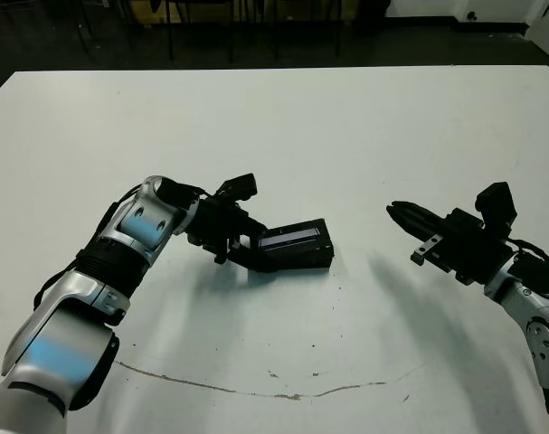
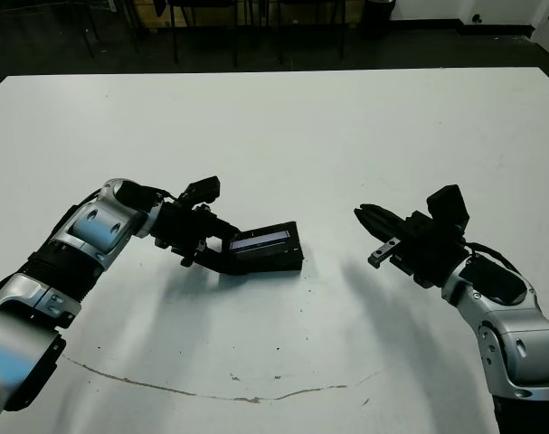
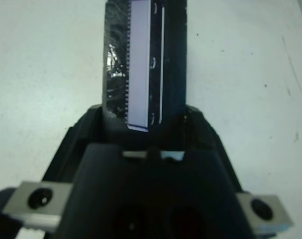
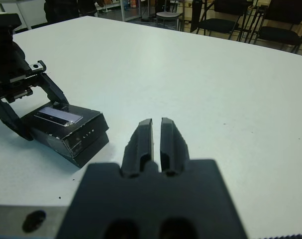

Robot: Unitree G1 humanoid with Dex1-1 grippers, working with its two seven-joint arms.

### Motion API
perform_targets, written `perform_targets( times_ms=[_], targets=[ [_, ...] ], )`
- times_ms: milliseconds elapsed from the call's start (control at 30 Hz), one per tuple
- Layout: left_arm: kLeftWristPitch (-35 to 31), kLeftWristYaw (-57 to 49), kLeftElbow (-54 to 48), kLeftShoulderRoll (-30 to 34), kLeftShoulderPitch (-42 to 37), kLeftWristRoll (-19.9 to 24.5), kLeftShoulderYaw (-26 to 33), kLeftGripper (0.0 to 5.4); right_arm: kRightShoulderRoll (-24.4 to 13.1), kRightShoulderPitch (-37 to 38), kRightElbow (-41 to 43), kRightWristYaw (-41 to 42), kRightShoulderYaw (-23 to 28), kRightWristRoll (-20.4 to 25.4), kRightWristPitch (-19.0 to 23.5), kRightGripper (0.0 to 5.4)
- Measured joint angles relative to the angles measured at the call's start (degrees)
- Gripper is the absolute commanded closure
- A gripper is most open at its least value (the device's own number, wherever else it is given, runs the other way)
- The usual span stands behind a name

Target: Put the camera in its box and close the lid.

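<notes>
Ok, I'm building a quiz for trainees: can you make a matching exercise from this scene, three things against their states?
Things:
1. left hand
2. right hand
3. flat black lid with a pale stripe

States:
A. fingers together, holding nothing
B. lying on top of the black box
C. gripping the lid's end

Pairs: 1-C, 2-A, 3-B

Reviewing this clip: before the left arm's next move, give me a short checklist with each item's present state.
1. Left gripper grips the lid at its end: ok.
2. Lid sits over the box: ok.
3. Lid pressed flat and closed: not ok, it looks tilted.
4. Camera inside the box: cannot tell, the lid hides it.
5. Right gripper clear of the box: ok, shut and empty.
</notes>
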State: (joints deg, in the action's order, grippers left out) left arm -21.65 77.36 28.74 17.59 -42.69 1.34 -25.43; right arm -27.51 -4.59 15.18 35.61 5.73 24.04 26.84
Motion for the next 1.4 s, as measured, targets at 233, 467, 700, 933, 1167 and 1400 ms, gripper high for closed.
perform_targets(
  times_ms=[233,467,700,933,1167,1400],
  targets=[
    [1.88,-0.89,-2.51,0.24,-0.66,-3.82,-2.7,2.71,0.07,0.01,-0.42,0.43,0.0,0.15,-0.17,5.4],
    [1.82,-1.68,-4.12,0.51,-0.99,-5.67,-4.27,2.71,0.07,0.03,-0.55,0.44,-0.1,0.11,-0.17,5.4],
    [2.42,-1.29,-2.11,0.41,-2.76,-5.91,-5.9,2.71,0.17,0.04,-0.78,0.94,-0.33,0.12,-0.66,5.4],
    [4.73,-1.0,-0.1,0.31,-3.68,-5.92,-6.58,2.33,0.22,0.13,-0.77,0.91,-0.33,0.11,-0.7,5.4],
    [8.01,-1.44,1.87,0.24,-4.37,-6.59,-6.93,1.04,0.22,0.13,-0.7,1.01,-0.34,0.16,-0.7,5.4],
    [9.24,-0.95,2.94,0.28,-4.68,-6.56,-6.64,0.01,0.23,0.1,-0.74,1.11,-0.41,0.15,-0.82,5.4]
  ],
)
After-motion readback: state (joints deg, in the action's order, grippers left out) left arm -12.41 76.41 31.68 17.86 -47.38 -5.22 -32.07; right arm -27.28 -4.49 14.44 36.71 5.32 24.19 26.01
